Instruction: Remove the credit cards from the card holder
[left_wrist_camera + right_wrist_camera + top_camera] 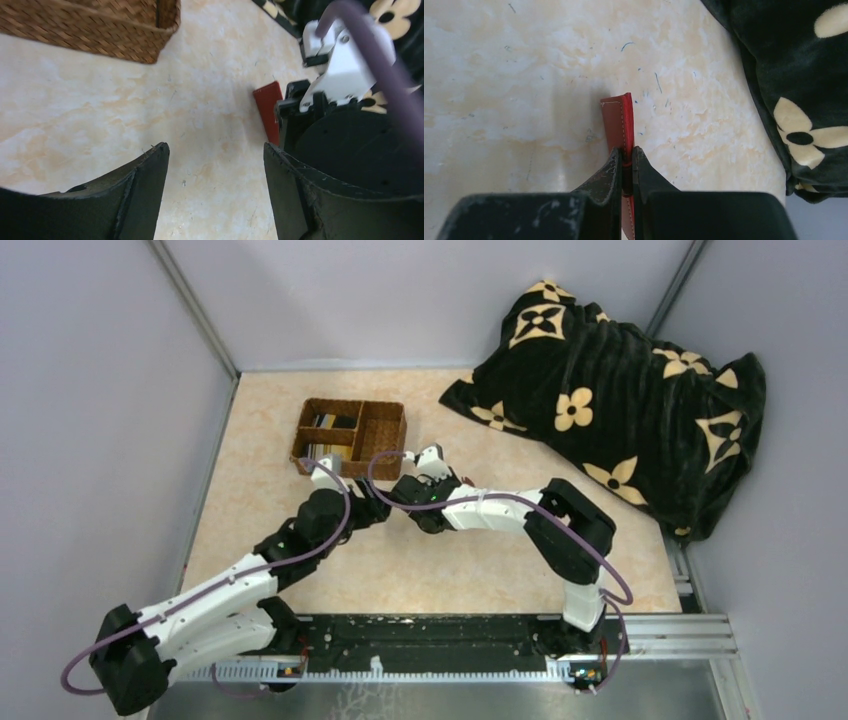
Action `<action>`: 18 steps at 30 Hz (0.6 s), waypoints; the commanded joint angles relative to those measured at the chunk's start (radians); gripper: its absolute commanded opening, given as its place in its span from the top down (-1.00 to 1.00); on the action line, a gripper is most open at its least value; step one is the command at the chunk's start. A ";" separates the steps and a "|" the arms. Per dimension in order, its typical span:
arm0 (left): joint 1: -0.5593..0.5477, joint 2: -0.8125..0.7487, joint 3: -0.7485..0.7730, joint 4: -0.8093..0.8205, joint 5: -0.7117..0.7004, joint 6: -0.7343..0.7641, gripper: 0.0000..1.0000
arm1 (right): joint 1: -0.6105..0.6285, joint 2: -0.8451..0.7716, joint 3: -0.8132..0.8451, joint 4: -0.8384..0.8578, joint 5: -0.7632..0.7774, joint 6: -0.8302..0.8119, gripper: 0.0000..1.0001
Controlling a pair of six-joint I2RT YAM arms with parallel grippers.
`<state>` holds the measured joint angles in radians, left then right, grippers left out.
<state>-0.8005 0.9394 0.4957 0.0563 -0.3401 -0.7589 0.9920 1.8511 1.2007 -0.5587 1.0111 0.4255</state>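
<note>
Card holder (619,122): one, red with pale stitching, seen edge-on and pinched between the two fingers of the right gripper (626,157), which is clamped tight on it at the centre of the right wrist view. Credit cards (335,422): two small piles in the left-hand compartments of one wicker basket (396,440), with dark and striped ones in the farther compartment and what look like paler ones in the nearer. They are too small to count within each pile. Two grippers and one blanket make up the rest.

Only the overhead view shows the cards and the inside of the basket, toward the upper left of the table (450,570). There the card holder is mostly hidden by the right gripper in mid-frame, only a small red bit showing just right of it.

The left wrist view shows, from the left:
- a corner of the basket at upper left;
- the left gripper (216,155), its jaws spread wide over tabletop with nothing between them;
- the card holder as a red slab at centre right, partly covered by the right gripper's black and white body.

Whether the holder touches the table I cannot tell. A purple cable (385,65) crosses the upper right corner of that view. At far right in the overhead view, a black blanket (620,390) with cream flowers lies heaped in the table's far right corner, near the right gripper but apart from it.
</note>
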 commanded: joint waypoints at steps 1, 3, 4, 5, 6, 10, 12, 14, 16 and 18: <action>0.003 -0.094 0.019 -0.125 -0.119 0.001 -0.51 | 0.039 0.022 0.029 -0.002 -0.078 0.069 1.00; 0.003 -0.095 0.029 -0.150 -0.139 0.002 -0.51 | 0.052 0.018 0.024 0.027 -0.120 0.065 1.00; 0.004 -0.091 0.034 -0.162 -0.147 -0.003 -0.51 | 0.060 0.017 0.023 0.038 -0.136 0.068 1.00; 0.003 -0.086 0.037 -0.169 -0.150 -0.009 -0.51 | 0.068 0.016 0.025 0.047 -0.149 0.071 1.00; 0.003 -0.080 0.038 -0.175 -0.153 -0.014 -0.51 | 0.076 0.016 0.025 0.057 -0.160 0.076 0.96; 0.003 -0.071 0.031 -0.161 -0.148 -0.031 -0.50 | 0.101 0.012 0.016 0.099 -0.197 0.063 0.03; 0.003 -0.068 0.023 -0.141 -0.142 -0.031 -0.50 | 0.103 -0.005 -0.007 0.133 -0.231 0.063 -0.14; 0.003 -0.059 0.023 -0.139 -0.145 -0.032 -0.50 | 0.103 -0.041 -0.045 0.183 -0.260 0.054 -0.19; 0.003 -0.050 0.023 -0.137 -0.156 -0.038 -0.51 | 0.103 -0.102 -0.101 0.253 -0.268 0.027 -0.24; 0.003 -0.048 0.016 -0.119 -0.154 -0.033 -0.50 | 0.102 -0.152 -0.152 0.301 -0.255 0.000 -0.26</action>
<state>-0.8005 0.8848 0.5064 -0.0891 -0.4740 -0.7750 1.0847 1.8271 1.1191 -0.3847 0.7746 0.4644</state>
